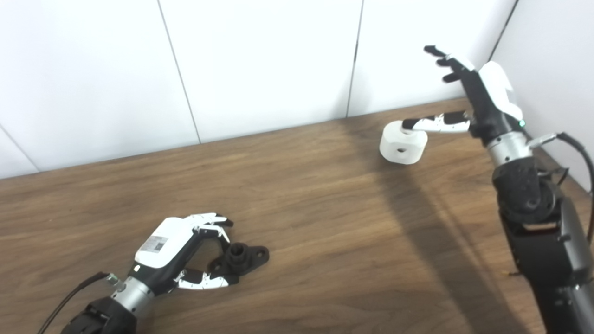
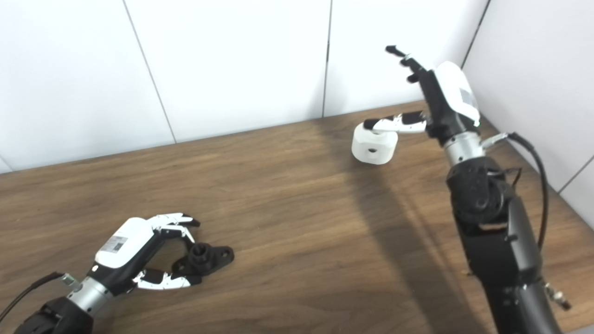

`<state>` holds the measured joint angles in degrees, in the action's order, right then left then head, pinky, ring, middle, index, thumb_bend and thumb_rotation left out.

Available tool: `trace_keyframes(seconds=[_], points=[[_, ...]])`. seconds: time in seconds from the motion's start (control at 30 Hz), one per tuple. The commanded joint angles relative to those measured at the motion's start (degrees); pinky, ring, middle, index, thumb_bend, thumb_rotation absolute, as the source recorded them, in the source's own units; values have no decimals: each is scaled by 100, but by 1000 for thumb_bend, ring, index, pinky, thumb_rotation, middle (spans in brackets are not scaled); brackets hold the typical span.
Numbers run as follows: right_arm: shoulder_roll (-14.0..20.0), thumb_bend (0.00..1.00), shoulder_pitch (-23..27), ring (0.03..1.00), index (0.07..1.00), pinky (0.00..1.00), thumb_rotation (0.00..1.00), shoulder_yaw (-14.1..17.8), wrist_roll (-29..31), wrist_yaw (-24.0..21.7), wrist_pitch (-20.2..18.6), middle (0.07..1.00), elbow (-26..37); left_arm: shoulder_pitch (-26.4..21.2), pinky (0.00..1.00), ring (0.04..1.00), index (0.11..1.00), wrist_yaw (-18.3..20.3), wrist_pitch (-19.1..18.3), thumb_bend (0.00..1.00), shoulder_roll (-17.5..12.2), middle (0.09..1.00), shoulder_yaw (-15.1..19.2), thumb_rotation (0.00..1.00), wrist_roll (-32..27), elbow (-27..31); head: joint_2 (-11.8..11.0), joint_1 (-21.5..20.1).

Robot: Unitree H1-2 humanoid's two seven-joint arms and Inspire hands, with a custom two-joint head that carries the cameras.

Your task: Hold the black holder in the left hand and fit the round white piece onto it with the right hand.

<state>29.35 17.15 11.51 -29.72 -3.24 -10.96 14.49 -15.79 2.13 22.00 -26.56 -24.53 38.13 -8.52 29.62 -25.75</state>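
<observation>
The black holder (image 1: 241, 259) lies flat on the wooden table at the lower left, a short round post standing up from its flanged base. My left hand (image 1: 178, 250) is open around its near end, fingers (image 1: 214, 221) curled just behind it and the thumb tip at its front edge. The round white piece (image 1: 403, 144), a short cylinder with a small hole in its side, sits on the table at the far right. My right hand (image 1: 480, 95) is open beside it, fingers pointing up and the thumb reaching out over the piece's top. The same scene shows in the right eye view, with the holder (image 2: 204, 260) and the white piece (image 2: 373, 146).
The wooden table (image 1: 301, 222) runs up to a white panelled wall (image 1: 260, 60) at the back and a side wall (image 1: 552, 51) on the right. A black cable (image 1: 577, 153) loops off the right forearm. Dark shadows fall across the right part of the table.
</observation>
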Motion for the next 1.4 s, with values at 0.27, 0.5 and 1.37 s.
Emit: trace_keyframes(seconds=[0.27, 0.5, 1.37], points=[[334, 744, 334, 916, 901, 727, 411, -134, 82, -331, -598, 968, -457, 124, 805, 853, 483, 107, 218, 523, -148, 807, -183, 53, 300, -612, -145, -51], [560, 834, 402, 913, 933, 734, 438, -329, 252, -617, -630, 966, -988, 149, 819, 866, 483, 36, 251, 524, -155, 819, -184, 53, 332, -676, -130, -14], [683, 921, 842, 907, 954, 719, 457, -944, 450, -710, -624, 971, -2547, 232, 839, 868, 484, 92, 173, 523, -283, 811, -94, 53, 258, -555, -79, 84]])
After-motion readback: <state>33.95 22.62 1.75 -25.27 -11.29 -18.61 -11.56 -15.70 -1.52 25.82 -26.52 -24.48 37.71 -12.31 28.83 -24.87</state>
